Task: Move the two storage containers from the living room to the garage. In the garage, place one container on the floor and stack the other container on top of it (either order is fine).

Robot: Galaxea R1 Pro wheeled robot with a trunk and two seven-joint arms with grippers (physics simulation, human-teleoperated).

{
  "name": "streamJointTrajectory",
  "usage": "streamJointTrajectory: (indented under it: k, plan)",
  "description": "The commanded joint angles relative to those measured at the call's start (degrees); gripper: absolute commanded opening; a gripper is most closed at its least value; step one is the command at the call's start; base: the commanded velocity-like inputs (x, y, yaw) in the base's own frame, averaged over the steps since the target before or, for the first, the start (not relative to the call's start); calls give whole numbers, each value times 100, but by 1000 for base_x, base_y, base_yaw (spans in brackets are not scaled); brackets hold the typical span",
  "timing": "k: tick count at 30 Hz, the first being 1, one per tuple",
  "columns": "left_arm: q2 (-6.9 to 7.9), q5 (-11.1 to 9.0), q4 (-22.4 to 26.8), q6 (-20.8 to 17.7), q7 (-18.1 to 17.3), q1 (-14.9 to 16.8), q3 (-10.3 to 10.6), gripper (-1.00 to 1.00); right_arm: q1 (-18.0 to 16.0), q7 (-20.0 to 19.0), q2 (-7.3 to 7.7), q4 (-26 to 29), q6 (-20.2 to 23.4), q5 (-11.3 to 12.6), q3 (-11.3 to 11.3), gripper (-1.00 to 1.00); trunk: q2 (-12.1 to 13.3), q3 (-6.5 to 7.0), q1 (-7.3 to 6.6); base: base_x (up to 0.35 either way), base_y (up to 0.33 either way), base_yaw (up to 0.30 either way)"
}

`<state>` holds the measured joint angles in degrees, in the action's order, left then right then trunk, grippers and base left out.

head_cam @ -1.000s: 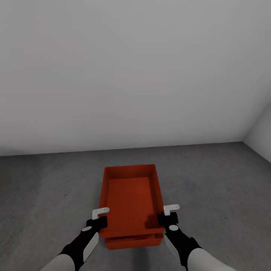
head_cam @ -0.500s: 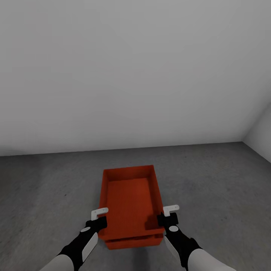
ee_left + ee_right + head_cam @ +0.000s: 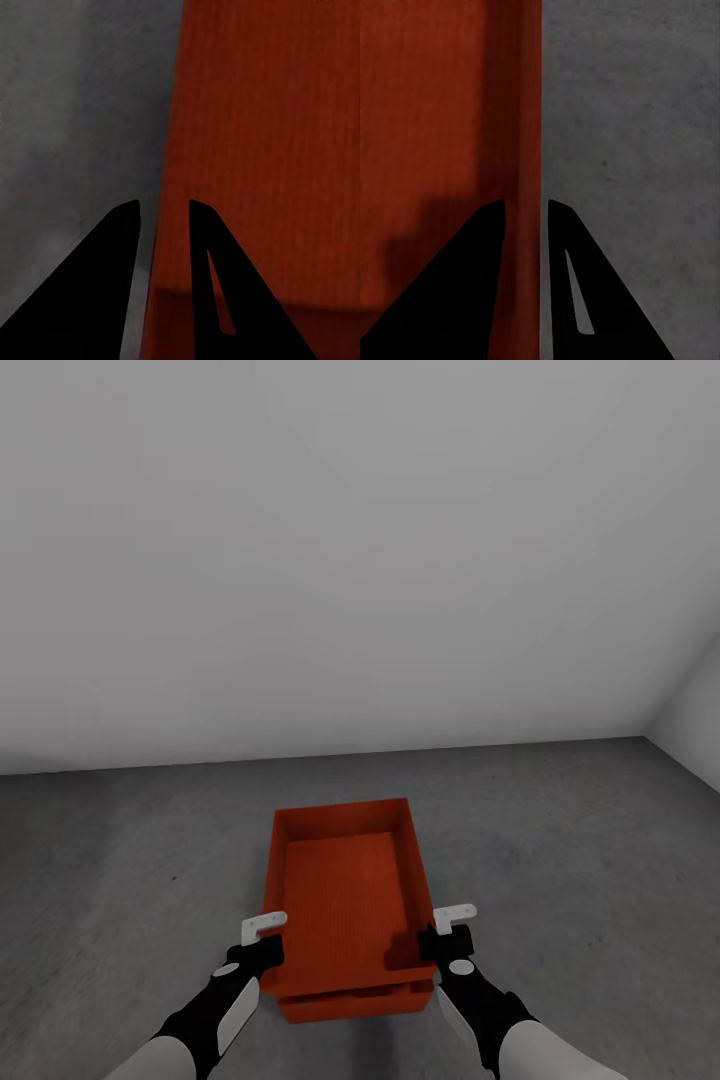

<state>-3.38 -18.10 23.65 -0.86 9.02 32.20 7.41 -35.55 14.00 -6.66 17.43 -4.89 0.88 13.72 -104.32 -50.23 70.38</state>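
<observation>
We are looking at a big plain white-grey wall (image 3: 350,540) that is taking up the top half of our head view, from nine o'clock round to three o'clock. Below it the floor (image 3: 120,860) is spreading out, dark grey and rough like concrete. Another bit of wall is peeking in at about four o'clock, so we are facing near a corner of the garage. On the floor, at about six o'clock from the middle of our view, the top storage container (image 3: 345,890) is sitting inside the rim of the bottom storage container (image 3: 350,1002). Both are orange-red with thin walls and no lid. We are only seeing a thin strip of the bottom one, poking out under the near end of the top one. Our left gripper (image 3: 262,937) is reaching to the left long wall of the top bin, near its close corner, at about seven o'clock. Our right gripper (image 3: 448,928) is reaching to the right long wall, at about five o'clock. In our left wrist view the two dark fingers (image 3: 105,285) are standing on either side of the red wall edge (image 3: 161,225), with a small gap showing. In our right wrist view the fingers (image 3: 465,285) are doing the same around the other wall (image 3: 529,150). We cannot tell if the claws are squeezing the walls or have let go.
</observation>
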Motion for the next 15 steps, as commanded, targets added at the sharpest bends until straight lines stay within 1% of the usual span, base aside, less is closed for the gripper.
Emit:
streamJointTrajectory:
  k: [1, 2, 15]
  plan:
    - [13, -17, 34, -19, 76, 5, 15, -100, -5, 68, 7, -11, 6, 43, 5, -100, -2, -5, -1, 0, 0, 0]
    - [13, 144, 34, -19, 146, 5, 15, -100, -5, 103, 7, -11, 6, 88, -18, -100, -2, -5, -1, 0, 0, 0]
    - [13, 147, 35, -19, 146, 5, 15, -100, -5, 85, -2, -19, 10, 105, -18, -100, -2, -5, -1, 0, 0, 0]
